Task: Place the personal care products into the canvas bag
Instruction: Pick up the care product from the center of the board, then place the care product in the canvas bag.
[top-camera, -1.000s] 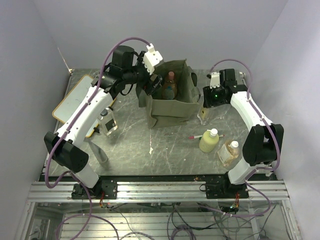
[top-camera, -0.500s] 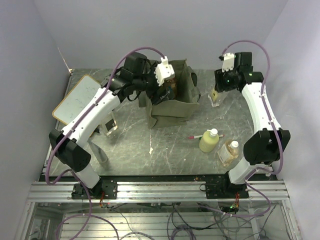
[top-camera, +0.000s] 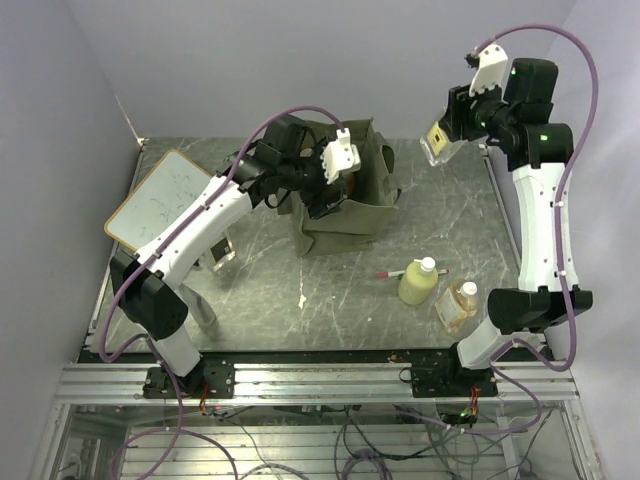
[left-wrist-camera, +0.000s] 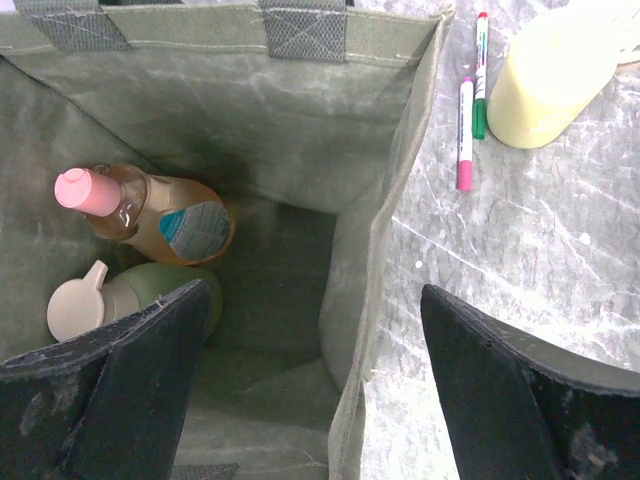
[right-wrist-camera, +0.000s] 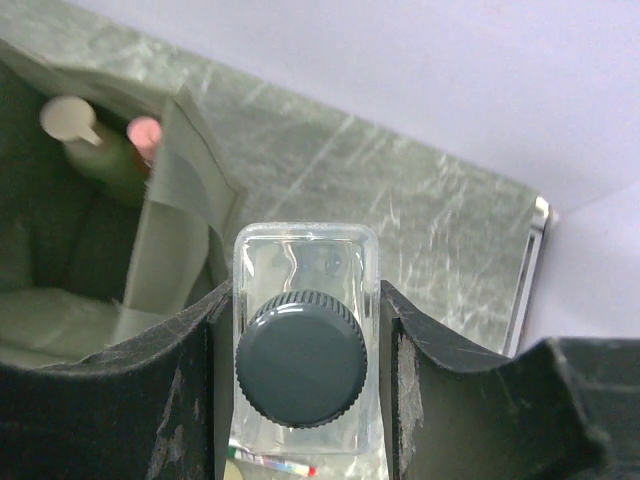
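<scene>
The olive canvas bag (top-camera: 365, 205) stands at mid table with its mouth up. Inside it lie an orange bottle (left-wrist-camera: 165, 218) with a pink cap and a green bottle (left-wrist-camera: 150, 295) with a beige cap. My left gripper (top-camera: 328, 198) hovers open over the bag's near right wall (left-wrist-camera: 385, 250), one finger inside and one outside. My right gripper (top-camera: 445, 135) is raised high to the right of the bag, shut on a clear jar (right-wrist-camera: 302, 350) with a black lid. A yellow-green bottle (top-camera: 418, 281) and an amber square bottle (top-camera: 458, 303) rest on the table at front right.
A red-green-white pen (top-camera: 392, 272) lies beside the yellow-green bottle. A wood-framed whiteboard (top-camera: 160, 195) sits at the left. A small clear bottle (top-camera: 216, 250) and a grey tube (top-camera: 200, 305) stand near the left arm. Grey walls close in on three sides.
My right arm has lifted the jar from the table beside the bag to high above it. My left gripper has moved right across the bag's mouth.
</scene>
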